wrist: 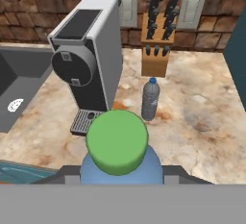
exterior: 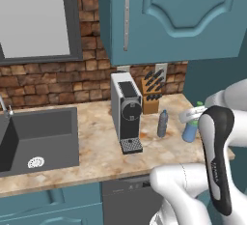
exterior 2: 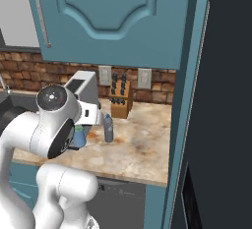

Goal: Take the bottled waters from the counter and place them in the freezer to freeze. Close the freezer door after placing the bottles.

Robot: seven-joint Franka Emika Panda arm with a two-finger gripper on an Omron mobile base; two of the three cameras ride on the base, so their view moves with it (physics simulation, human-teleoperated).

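The gripper (wrist: 120, 182) is clenched on the blue bottle (wrist: 120, 163), whose round green top sits right below the hand camera with a dark finger (wrist: 72, 176) at either flank; the hand view gives this grasp from above, while the left base view shows the same blue bottle from the side, at the desk's (exterior: 96, 147) right end, partly behind the white and dark arm. In the right base view little more than a sliver of blue peeks from behind the arm's big round joint. Whether the bottle's base rests on the stone or has cleared it cannot be told. Just beyond stands the grey-blue bottle (wrist: 150, 99), slim, upright, dull and ribbed-looking, with a small blue cap, on the desk in front of the knife block, to the right of the coffee machine (wrist: 89, 59). The machine is a boxy pale grey body with a dark round front and dark top panel. The knife block is plain wood with black handles, set against a rough brown brick wall (exterior: 48, 79) bearing two pale outlet plates. The desk is beige marbled stone with rusty blotches. The left base view adds the dark grey sink (exterior: 38, 137) with its round drain; the right base view alone offers the tall slate-grey freezer door (exterior 2: 226, 125) at the far right, beside a teal cupboard (exterior 2: 118, 16) side.
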